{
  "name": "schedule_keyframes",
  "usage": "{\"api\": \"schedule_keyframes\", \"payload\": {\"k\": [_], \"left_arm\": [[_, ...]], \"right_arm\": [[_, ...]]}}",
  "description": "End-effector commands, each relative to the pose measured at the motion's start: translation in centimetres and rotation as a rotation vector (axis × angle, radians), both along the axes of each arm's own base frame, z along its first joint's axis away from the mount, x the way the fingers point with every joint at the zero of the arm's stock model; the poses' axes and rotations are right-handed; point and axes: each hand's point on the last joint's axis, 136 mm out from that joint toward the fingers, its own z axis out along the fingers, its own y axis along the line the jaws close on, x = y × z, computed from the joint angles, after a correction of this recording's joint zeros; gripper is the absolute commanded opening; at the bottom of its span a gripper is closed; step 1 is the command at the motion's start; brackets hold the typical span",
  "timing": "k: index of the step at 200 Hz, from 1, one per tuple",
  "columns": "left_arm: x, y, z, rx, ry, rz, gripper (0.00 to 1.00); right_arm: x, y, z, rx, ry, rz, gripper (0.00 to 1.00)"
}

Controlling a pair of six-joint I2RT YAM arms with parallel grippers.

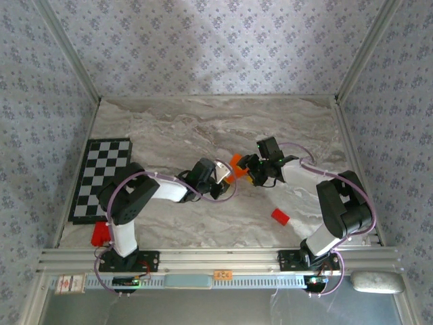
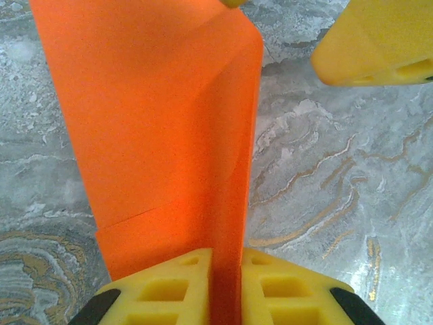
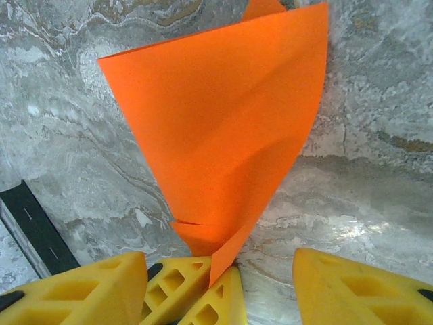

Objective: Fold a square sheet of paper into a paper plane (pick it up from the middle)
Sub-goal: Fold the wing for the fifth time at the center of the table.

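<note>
Orange and already creased, the sheet of paper (image 2: 155,122) is being held on edge over the middle of the tabletop (image 1: 203,128), seemingly clear of the surface, so you are shaping it in the air rather than flat.

Your left claw (image 2: 226,271) is clamping together on the sheet's near end at 6 o'clock in the left wrist view. The folded layers are running up toward 12, and one fold edge is bending off toward 1 o'clock. That pinch looks to be sitting along a crease, which is probably why the sheet is standing stiff instead of drooping.

Your right claw (image 3: 220,271) is standing apart and gripping nothing. Its yellow fingers (image 3: 74,291) are showing at 7 and 5 o'clock in the right wrist view. The sheet's lower point is coming down between them at 6, where another yellow pair, by my reading the left claw's, is pinching it. I judge the right claw is waiting wide so it can close on a flap being presented to it.

You are partway through the folding: the shape is a broad creased wedge, not yet a slim dart.

From above, the red block (image 1: 279,217) is lying at 4 o'clock from the sheet and the checkerboard mat (image 1: 101,179) at 9 o'clock. Both are well apart from it, so neither is getting in your way.
</note>
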Motion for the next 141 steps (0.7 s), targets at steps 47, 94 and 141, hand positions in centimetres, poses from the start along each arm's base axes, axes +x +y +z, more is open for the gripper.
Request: {"api": "schedule_keyframes", "payload": {"k": [47, 94, 141], "left_arm": [[-0.1, 0.1, 0.1, -0.018, 0.015, 0.002, 0.14], [0.0, 0.2, 0.3, -0.025, -0.004, -0.005, 0.14], [0.3, 0.3, 1.8, -0.016, -0.075, -0.013, 0.14]], "right_arm": [[-0.5, 0.8, -1.1, -0.003, 0.049, 0.047, 0.63], [-0.3, 1.6, -1.9, -0.024, 0.082, 0.07, 0.64], [-0.5, 2.3, -2.9, -0.029, 0.135, 0.077, 0.6]]}}
